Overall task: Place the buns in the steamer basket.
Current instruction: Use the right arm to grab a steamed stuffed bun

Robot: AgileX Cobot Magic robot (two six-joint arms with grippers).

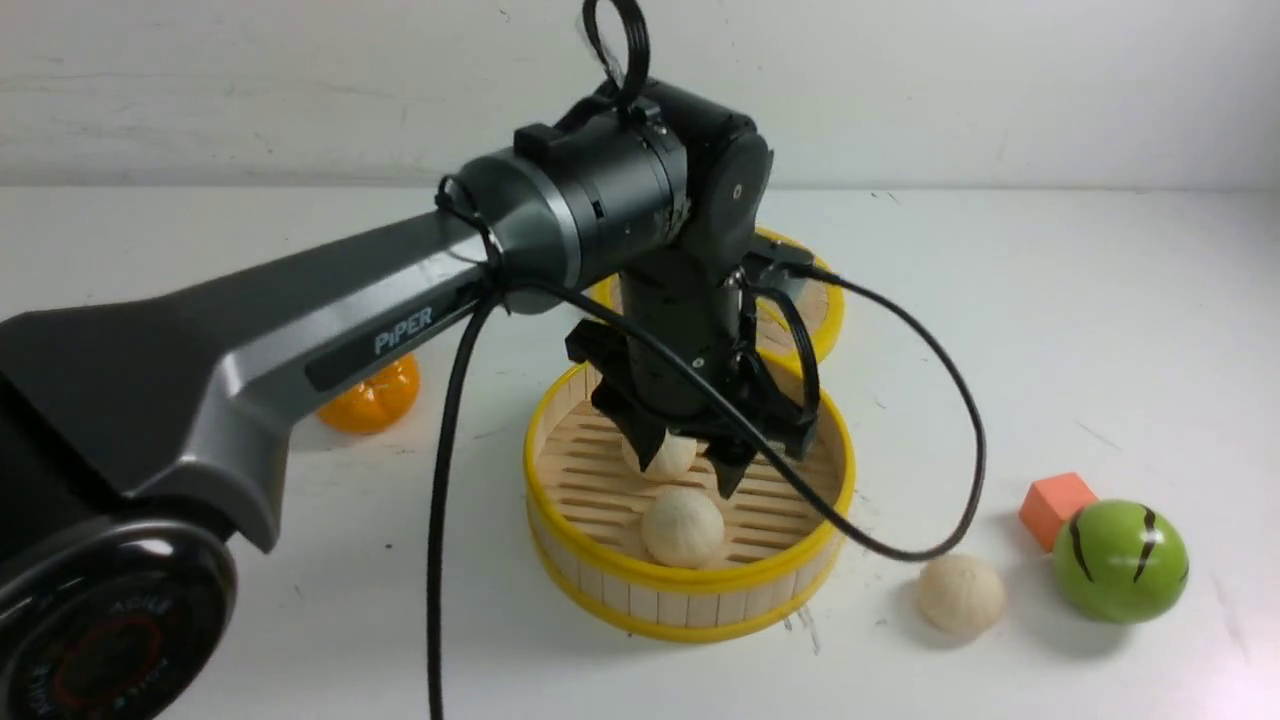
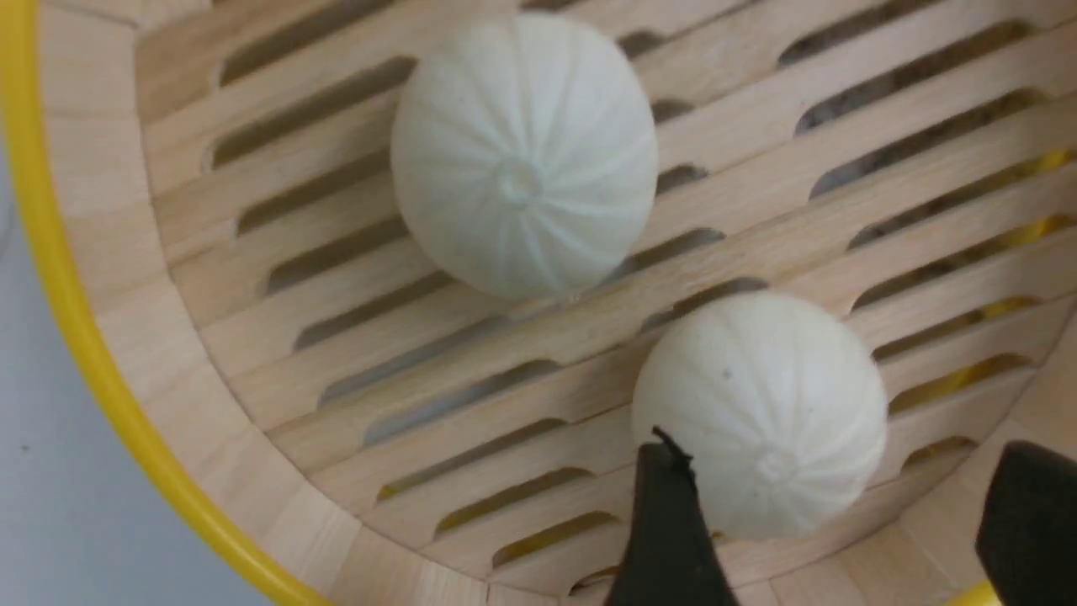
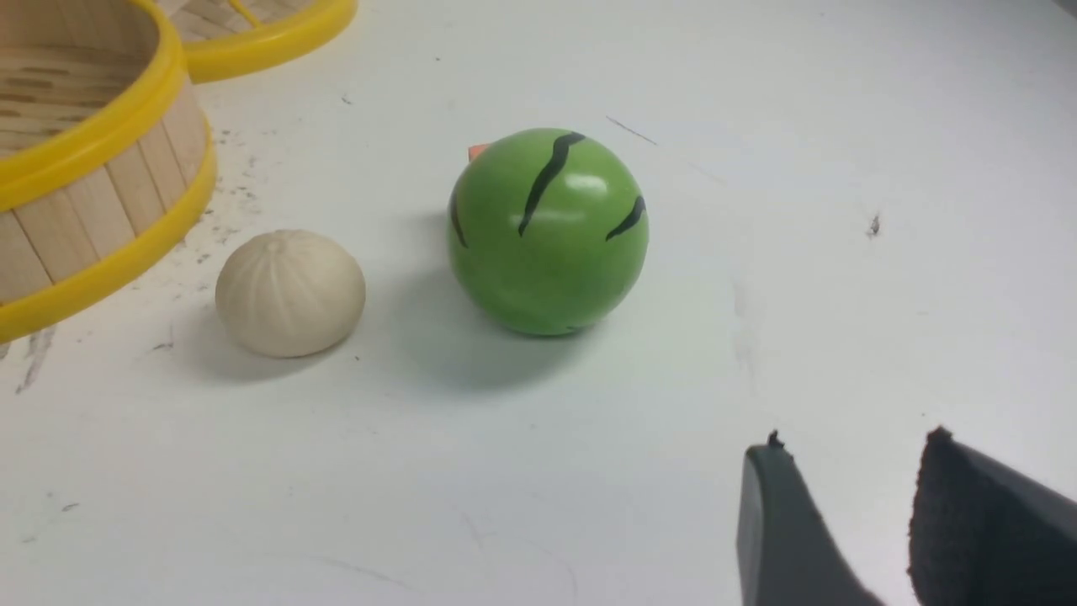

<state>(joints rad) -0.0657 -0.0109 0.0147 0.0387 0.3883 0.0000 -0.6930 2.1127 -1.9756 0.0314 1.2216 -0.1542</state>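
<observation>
Right gripper [image 3: 850,438] is over the table, fingers apart, nothing between them. Third bun [image 3: 290,293] sits on the table just right of the basket, beside the green striped ball [image 3: 549,231]. Risk: right gripper comes in wide and knocks the ball, or nudges the bun against the basket wall, since the gaps on both sides look modest. The bun is round, so an off-center pinch could make it slip or roll.

Steamer basket [image 1: 690,607] is on the table with two buns in it: near bun [image 1: 683,527] and far bun [image 1: 660,455]. Left gripper [image 1: 690,465] is above the basket, jaws open, near the far bun, no grip visible. Likely just a release. Risk: lifting at a slant, a finger drags that bun or catches the rim and shifts the basket. Left arm's loose cable [image 1: 965,430] loops out over the basket's right side; could snag the rim or get in the right arm's way if both work there at once.

Farther back, the woven lid [image 1: 825,310] is right behind the basket; a low retreat forward could bump it.
</observation>
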